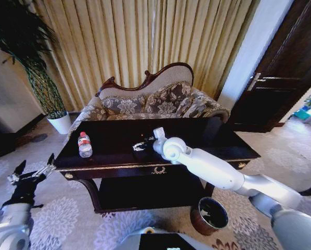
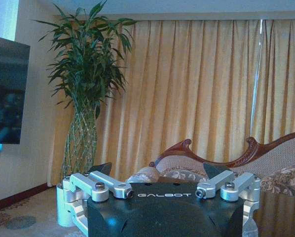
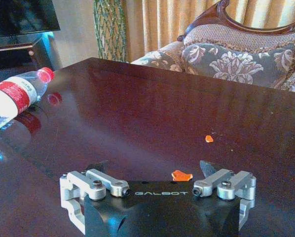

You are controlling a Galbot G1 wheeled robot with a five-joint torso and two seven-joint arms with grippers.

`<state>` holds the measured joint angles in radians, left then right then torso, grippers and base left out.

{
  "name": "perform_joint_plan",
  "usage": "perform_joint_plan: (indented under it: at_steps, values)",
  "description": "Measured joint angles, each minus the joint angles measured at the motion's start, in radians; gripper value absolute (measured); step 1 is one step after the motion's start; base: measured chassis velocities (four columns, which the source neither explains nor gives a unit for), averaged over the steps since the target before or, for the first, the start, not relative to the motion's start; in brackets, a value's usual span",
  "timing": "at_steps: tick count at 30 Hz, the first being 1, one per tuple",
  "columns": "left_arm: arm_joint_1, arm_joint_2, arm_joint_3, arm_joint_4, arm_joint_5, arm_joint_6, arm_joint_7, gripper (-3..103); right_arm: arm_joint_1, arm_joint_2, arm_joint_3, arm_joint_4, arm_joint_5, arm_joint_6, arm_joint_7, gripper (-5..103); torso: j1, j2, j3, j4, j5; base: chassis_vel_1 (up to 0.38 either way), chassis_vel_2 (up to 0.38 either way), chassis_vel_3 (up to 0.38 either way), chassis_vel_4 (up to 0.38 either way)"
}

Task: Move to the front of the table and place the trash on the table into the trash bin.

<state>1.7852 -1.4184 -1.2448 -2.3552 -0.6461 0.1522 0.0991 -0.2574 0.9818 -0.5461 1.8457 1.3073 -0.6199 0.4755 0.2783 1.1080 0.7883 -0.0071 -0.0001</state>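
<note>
The dark-brown table point(image 1: 197, 136) stands in front of me. My right gripper point(image 1: 141, 146) reaches over its middle and hangs low above the top, open. In the right wrist view an orange scrap of trash point(image 3: 181, 175) lies on the wood between the spread fingers of the right gripper point(image 3: 152, 169), nearer one fingertip point(image 3: 209, 169). A smaller orange scrap point(image 3: 209, 138) lies a little farther on. The reddish-brown trash bin point(image 1: 210, 214) sits on the carpet at the table's front right. My left gripper point(image 1: 35, 165) is open and idle, left of the table.
A clear water bottle point(image 1: 85, 144) with a red cap lies on the table's left part. A patterned sofa point(image 1: 155, 101) is right behind the table. A plant in a white pot point(image 1: 60, 123) stands at the back left, and a dark door point(image 1: 280, 78) at the right.
</note>
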Motion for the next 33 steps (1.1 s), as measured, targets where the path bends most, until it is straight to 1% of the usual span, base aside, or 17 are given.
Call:
perform_joint_plan:
  at_steps: [7,8,12,14,15,17,18,21,24,25,26,27,33]
  values:
    - [0.006,0.002,-0.004,0.004,-0.001,-0.007,0.001,100,-0.002,0.013,-0.002,-0.013,-0.014,0.003,0.000,100,0.000,0.000,0.000,0.0000,0.0000,0.000,0.000,0.000,0.000]
    - [0.006,0.002,-0.004,0.004,-0.001,-0.008,0.001,100,-0.002,0.014,-0.002,-0.014,-0.015,0.003,0.000,101,0.000,0.000,0.000,0.0000,0.0000,0.000,0.000,0.000,0.000]
    - [0.006,0.002,-0.004,0.004,-0.001,-0.008,0.001,100,-0.005,0.014,-0.003,-0.015,-0.016,0.004,0.000,99,0.000,0.000,0.000,0.0000,0.0000,0.000,0.000,0.000,0.000]
    - [0.006,0.002,-0.004,0.004,-0.001,-0.008,0.001,100,-0.007,0.015,-0.003,-0.016,-0.018,0.004,0.000,90,0.000,0.000,0.000,0.0000,0.0000,0.000,0.000,0.000,0.000]
    - [0.006,0.002,-0.004,0.004,-0.001,-0.008,0.001,100,-0.007,0.015,-0.003,-0.016,-0.018,0.004,0.000,90,0.000,0.000,0.000,0.0000,0.0000,0.000,0.000,0.000,0.000]
    - [0.005,0.003,-0.003,0.005,-0.002,-0.008,0.001,100,-0.012,0.015,-0.003,-0.018,-0.020,0.009,0.000,79,0.000,0.000,0.000,0.0000,0.0000,0.000,0.000,0.000,0.000]
    - [0.005,0.003,-0.003,0.005,-0.002,-0.008,0.001,100,-0.012,0.015,-0.003,-0.018,-0.020,0.009,0.000,79,0.000,0.000,0.000,0.0000,0.0000,0.000,0.000,0.000,0.000]
    - [0.004,0.005,-0.004,0.007,-0.010,-0.008,0.001,100,-0.015,0.013,-0.005,-0.021,-0.025,0.019,0.000,70,0.000,0.000,0.000,0.0000,0.0000,0.000,0.000,0.000,0.000]
    - [0.004,0.005,-0.003,0.008,-0.012,-0.008,0.001,100,-0.016,0.012,-0.005,-0.023,-0.026,0.020,0.000,68,0.000,0.000,0.000,0.0000,0.0000,0.000,0.000,0.000,0.000]
    - [0.003,0.006,-0.003,0.008,-0.013,-0.008,0.001,100,-0.016,0.010,-0.004,-0.025,-0.026,0.020,0.000,64,0.000,0.000,0.000,0.0000,0.0000,0.000,0.000,0.000,0.000]
    - [0.003,0.006,-0.003,0.008,-0.013,-0.008,0.001,100,-0.016,0.010,-0.004,-0.025,-0.026,0.020,0.000,64,0.000,0.000,0.000,0.0000,0.0000,0.000,0.000,0.000,0.000]
    - [0.003,0.006,-0.003,0.008,-0.014,-0.008,0.001,100,-0.016,0.009,-0.003,-0.026,-0.027,0.020,-0.001,61,0.000,0.000,0.000,0.0000,0.0000,0.000,0.000,0.000,0.000]
    - [0.004,0.006,-0.004,0.008,-0.015,-0.008,0.003,100,-0.016,0.001,0.004,-0.028,-0.027,0.020,-0.002,61,0.000,0.000,0.000,0.0000,0.0000,0.000,0.000,0.000,0.000]
